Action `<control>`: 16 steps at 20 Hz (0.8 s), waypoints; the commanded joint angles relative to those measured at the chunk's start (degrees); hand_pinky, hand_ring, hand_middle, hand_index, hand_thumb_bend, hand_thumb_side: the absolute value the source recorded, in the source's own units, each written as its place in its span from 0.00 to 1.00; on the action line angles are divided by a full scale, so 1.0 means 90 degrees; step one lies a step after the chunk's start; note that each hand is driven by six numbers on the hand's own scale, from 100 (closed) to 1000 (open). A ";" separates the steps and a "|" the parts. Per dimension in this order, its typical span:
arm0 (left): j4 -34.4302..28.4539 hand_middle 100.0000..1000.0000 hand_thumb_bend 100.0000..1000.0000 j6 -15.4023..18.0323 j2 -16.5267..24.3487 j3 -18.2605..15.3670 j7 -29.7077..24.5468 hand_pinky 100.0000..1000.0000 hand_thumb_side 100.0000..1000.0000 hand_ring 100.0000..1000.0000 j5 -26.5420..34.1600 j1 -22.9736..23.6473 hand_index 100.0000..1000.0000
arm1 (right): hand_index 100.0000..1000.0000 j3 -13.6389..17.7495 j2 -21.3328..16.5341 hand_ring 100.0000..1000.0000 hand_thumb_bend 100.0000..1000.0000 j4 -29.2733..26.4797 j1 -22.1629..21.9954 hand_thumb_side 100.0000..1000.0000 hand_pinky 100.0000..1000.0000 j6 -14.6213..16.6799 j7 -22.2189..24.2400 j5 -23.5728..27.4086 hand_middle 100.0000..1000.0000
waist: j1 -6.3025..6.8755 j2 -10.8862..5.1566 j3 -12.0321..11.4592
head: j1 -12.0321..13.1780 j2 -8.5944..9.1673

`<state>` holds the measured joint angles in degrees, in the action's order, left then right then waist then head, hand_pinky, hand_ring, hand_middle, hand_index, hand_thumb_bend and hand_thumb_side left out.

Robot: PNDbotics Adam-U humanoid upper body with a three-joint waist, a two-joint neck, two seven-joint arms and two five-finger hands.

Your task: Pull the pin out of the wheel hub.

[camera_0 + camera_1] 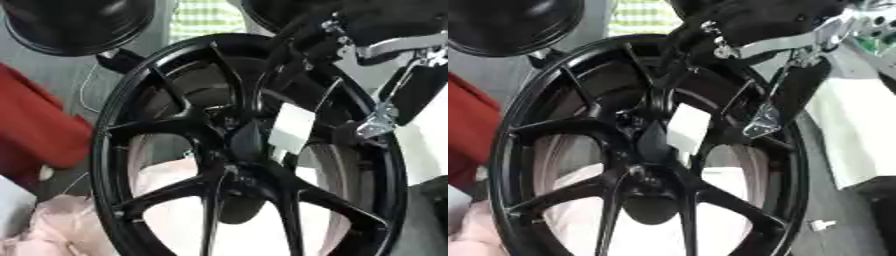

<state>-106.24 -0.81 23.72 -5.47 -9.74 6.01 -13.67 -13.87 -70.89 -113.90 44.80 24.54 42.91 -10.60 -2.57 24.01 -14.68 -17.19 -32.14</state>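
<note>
A black spoked wheel (131, 125) fills both views, its hub (234, 167) just below the middle. My right arm (385, 30) comes in from the upper right, black with silver joints. Its hand (284, 62) reaches down across the spokes toward the hub. A dark pointed shape (654, 142) sits just above the hub centre; whether it is the pin or a fingertip I cannot make out. A white block sits beside it. The black hand blends into the black wheel. My left hand shows in neither view.
A second black round part (79, 25) lies at the upper left. A red object (35, 130) is at the left, pink cloth (52, 225) at the lower left, and a white sheet (850, 135) on the right. A silver bracket (761, 122) hangs from my arm.
</note>
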 commanded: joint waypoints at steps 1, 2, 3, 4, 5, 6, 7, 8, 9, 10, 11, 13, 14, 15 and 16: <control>-0.0135 0.44 0.00 0.0006 0.0212 -0.0021 -0.0018 0.67 0.81 0.55 -0.0028 -0.0060 0.61 | 0.86 -0.0013 -0.0085 1.00 0.39 -0.0077 0.0127 0.32 0.98 0.0221 0.0333 0.0010 0.89 | -0.0074 -0.0027 -0.0017 | -0.0020 0.0020; -0.0133 0.44 0.00 0.0004 0.0211 -0.0021 -0.0020 0.67 0.81 0.55 -0.0031 -0.0058 0.61 | 0.86 -0.0033 -0.0071 1.00 0.39 -0.0077 0.0142 0.32 0.98 0.0209 0.0354 0.0006 0.89 | -0.0076 -0.0024 -0.0020 | -0.0021 0.0020; -0.0131 0.44 0.00 0.0002 0.0209 -0.0019 -0.0022 0.67 0.81 0.55 -0.0033 -0.0059 0.61 | 0.86 -0.0046 -0.0058 1.00 0.39 -0.0077 0.0155 0.32 0.98 0.0197 0.0369 0.0001 0.89 | -0.0079 -0.0020 -0.0022 | -0.0022 0.0022; -0.0130 0.44 0.00 0.0000 0.0208 -0.0018 -0.0024 0.67 0.81 0.55 -0.0035 -0.0060 0.61 | 0.86 -0.0054 -0.0045 1.00 0.39 -0.0077 0.0167 0.32 0.98 0.0184 0.0378 -0.0005 0.89 | -0.0082 -0.0016 -0.0024 | -0.0023 0.0021; -0.0128 0.44 0.00 -0.0003 0.0207 -0.0017 -0.0026 0.67 0.81 0.55 -0.0036 -0.0061 0.61 | 0.86 -0.0062 -0.0035 1.00 0.39 -0.0077 0.0175 0.32 0.98 0.0170 0.0387 -0.0013 0.89 | -0.0086 -0.0013 -0.0025 | -0.0023 0.0018; -0.0127 0.44 0.00 -0.0005 0.0205 -0.0016 -0.0028 0.67 0.81 0.55 -0.0038 -0.0062 0.61 | 0.86 -0.0070 -0.0030 1.00 0.39 -0.0077 0.0179 0.32 0.98 0.0158 0.0397 -0.0022 0.89 | -0.0090 -0.0009 -0.0026 | -0.0023 0.0016; -0.0126 0.44 0.00 -0.0006 0.0204 -0.0014 -0.0029 0.67 0.81 0.55 -0.0039 -0.0064 0.61 | 0.86 -0.0078 -0.0027 1.00 0.39 -0.0077 0.0177 0.32 0.98 0.0147 0.0408 -0.0034 0.89 | -0.0094 -0.0004 -0.0029 | -0.0023 0.0015; -0.0125 0.44 0.00 -0.0008 0.0203 -0.0014 -0.0031 0.67 0.81 0.55 -0.0041 -0.0064 0.61 | 0.86 -0.0092 -0.0027 1.00 0.39 -0.0070 0.0169 0.31 0.98 0.0138 0.0424 -0.0049 0.89 | -0.0097 0.0000 -0.0032 | -0.0021 0.0012; -0.0125 0.44 0.00 -0.0009 0.0202 -0.0014 -0.0032 0.67 0.81 0.55 -0.0043 -0.0064 0.61 | 0.86 -0.0111 -0.0028 1.00 0.39 -0.0056 0.0157 0.31 0.98 0.0134 0.0444 -0.0064 0.89 | -0.0100 0.0004 -0.0037 | -0.0020 0.0010; -0.0125 0.44 0.00 -0.0010 0.0200 -0.0015 -0.0031 0.67 0.81 0.55 -0.0045 -0.0064 0.61 | 0.86 -0.0128 -0.0028 1.00 0.39 -0.0037 0.0144 0.31 0.98 0.0135 0.0463 -0.0077 0.89 | -0.0103 0.0009 -0.0042 | -0.0020 0.0008; -0.0125 0.44 0.00 -0.0011 0.0199 -0.0016 -0.0031 0.67 0.81 0.55 -0.0046 -0.0063 0.61 | 0.86 -0.0145 -0.0028 1.00 0.38 -0.0016 0.0133 0.30 0.98 0.0140 0.0482 -0.0091 0.89 | -0.0105 0.0013 -0.0047 | -0.0018 0.0007; -0.0124 0.44 0.00 -0.0012 0.0196 -0.0017 -0.0031 0.67 0.82 0.55 -0.0049 -0.0061 0.61 | 0.86 -0.0171 -0.0022 1.00 0.37 0.0032 0.0116 0.30 0.98 0.0151 0.0510 -0.0111 0.89 | -0.0108 0.0020 -0.0053 | -0.0016 0.0005; -0.0123 0.44 0.00 -0.0014 0.0194 -0.0016 -0.0032 0.67 0.82 0.55 -0.0050 -0.0061 0.61 | 0.86 -0.0183 -0.0019 1.00 0.37 0.0060 0.0108 0.30 0.97 0.0157 0.0522 -0.0118 0.89 | -0.0110 0.0023 -0.0056 | -0.0017 0.0003; -0.0122 0.44 0.00 -0.0015 0.0193 -0.0015 -0.0033 0.67 0.82 0.55 -0.0051 -0.0062 0.61 | 0.86 -0.0193 -0.0017 1.00 0.37 0.0092 0.0100 0.30 0.97 0.0162 0.0534 -0.0130 0.89 | -0.0112 0.0027 -0.0059 | -0.0018 0.0001; -0.0120 0.44 0.00 -0.0016 0.0192 -0.0015 -0.0034 0.67 0.82 0.55 -0.0053 -0.0062 0.61 | 0.86 -0.0202 -0.0013 1.00 0.37 0.0122 0.0094 0.30 0.97 0.0169 0.0543 -0.0145 0.89 | -0.0113 0.0030 -0.0062 | -0.0018 0.0002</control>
<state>-106.24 -0.98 23.73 -5.46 -9.92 5.59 -13.76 -16.24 -69.84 -113.05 45.26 22.90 44.55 -11.55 -2.95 24.55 -15.23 -17.22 -32.16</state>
